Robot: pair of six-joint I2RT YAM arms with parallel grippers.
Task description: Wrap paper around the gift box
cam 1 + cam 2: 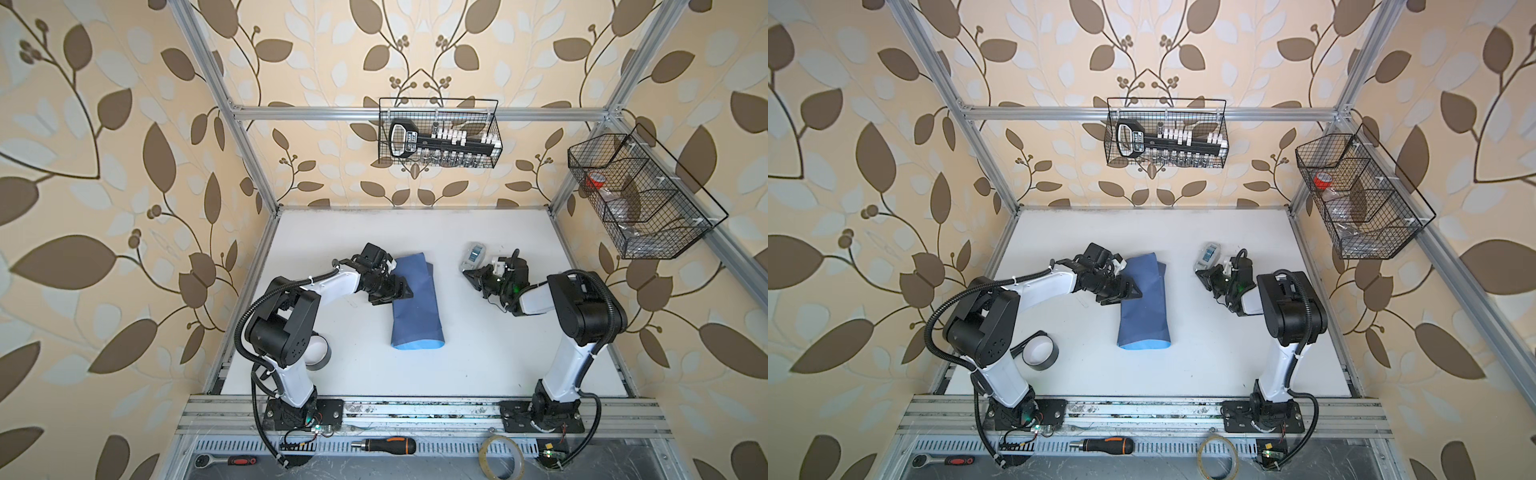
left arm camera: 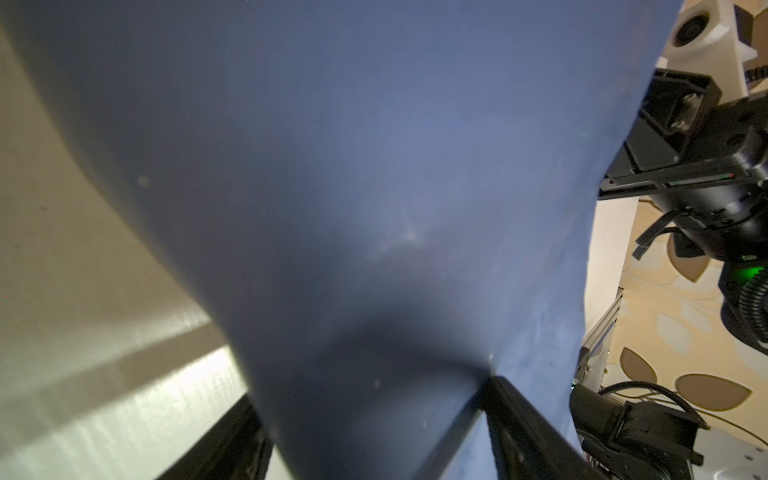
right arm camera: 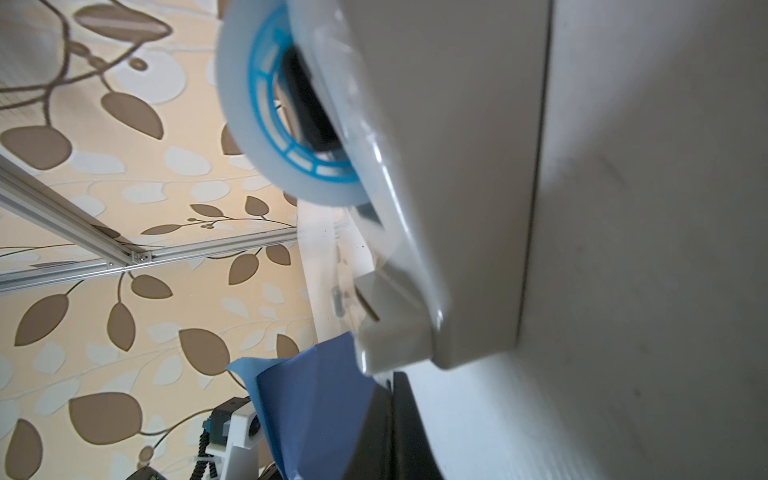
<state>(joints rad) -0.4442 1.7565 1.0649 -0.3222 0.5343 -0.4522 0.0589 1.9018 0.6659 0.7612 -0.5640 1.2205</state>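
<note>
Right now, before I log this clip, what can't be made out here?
- Gift box: unseen in every view; presumably inside the folded paper.
- Left hand: grip unclear; the paper fills the left wrist view between its fingers.
- Right hand: fingertips seen closed in the right wrist view, just below the tape dispenser; any pinched tape is too small in both top views.

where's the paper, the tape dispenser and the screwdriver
paper [image 1: 415,307], in a top view, on the darker blue face
tape dispenser [image 1: 473,255], in a top view, on its body
screwdriver [image 1: 388,446], in a top view, on its handle
</note>
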